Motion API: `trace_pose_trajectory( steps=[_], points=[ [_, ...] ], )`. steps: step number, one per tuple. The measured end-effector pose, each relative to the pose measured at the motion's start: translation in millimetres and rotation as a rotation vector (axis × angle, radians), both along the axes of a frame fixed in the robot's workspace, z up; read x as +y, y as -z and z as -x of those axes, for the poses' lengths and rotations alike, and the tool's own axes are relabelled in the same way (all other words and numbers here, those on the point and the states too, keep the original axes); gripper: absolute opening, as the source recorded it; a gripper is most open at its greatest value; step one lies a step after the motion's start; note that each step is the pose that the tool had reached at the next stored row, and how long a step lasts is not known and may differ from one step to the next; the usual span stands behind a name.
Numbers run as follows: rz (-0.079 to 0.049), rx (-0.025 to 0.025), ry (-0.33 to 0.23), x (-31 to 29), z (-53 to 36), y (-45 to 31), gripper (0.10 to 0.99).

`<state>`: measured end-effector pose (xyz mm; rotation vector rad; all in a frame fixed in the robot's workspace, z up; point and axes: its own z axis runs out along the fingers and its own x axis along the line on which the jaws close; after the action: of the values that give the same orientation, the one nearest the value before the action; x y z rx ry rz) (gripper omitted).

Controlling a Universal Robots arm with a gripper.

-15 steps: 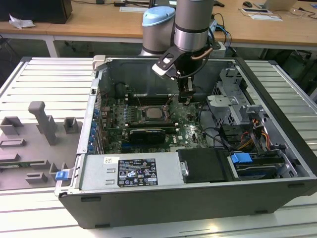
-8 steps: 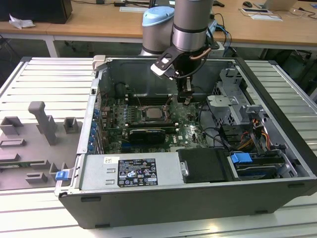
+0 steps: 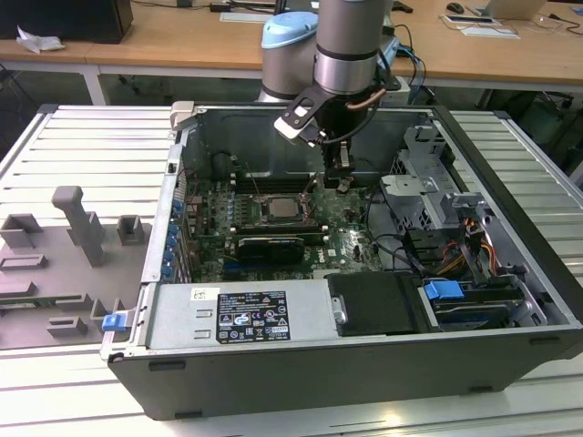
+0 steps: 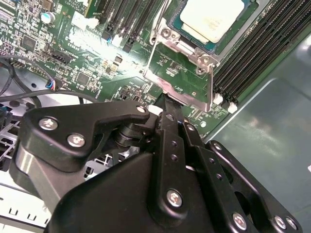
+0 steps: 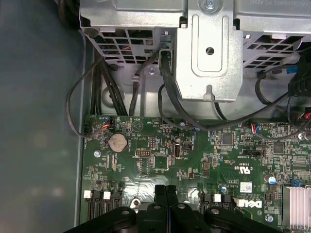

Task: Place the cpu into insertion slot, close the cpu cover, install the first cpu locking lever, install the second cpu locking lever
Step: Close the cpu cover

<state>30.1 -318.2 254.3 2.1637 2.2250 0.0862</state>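
Currently cpu [image 3: 281,208] sits in insertion slot [image 3: 260,217] at the exterior view's centre, cpu cover [image 4: 210,85] standing open toward the gripper [image 3: 342,182], fingers [image 5: 160,194] pressed together, just to the exterior view's right.

Tabletop [image 3: 82,146]: pale grey ribbed metal panels.
Grey blocks [image 3: 77,223]: moulded fixtures standing on the tabletop, at the exterior view's left.
Wooden desks [image 3: 182,45]: light-toned, along the back, on white legs [image 3: 94,86].
Light: even, indoor.
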Motion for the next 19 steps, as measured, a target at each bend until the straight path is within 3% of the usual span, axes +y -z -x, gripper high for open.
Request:
trace_pose_trajectory(
  steps=[19],
  points=[
    [0.000, 0.0000, 0.000, 0.0, 8.7, 0.0, 0.106]
  ],
)
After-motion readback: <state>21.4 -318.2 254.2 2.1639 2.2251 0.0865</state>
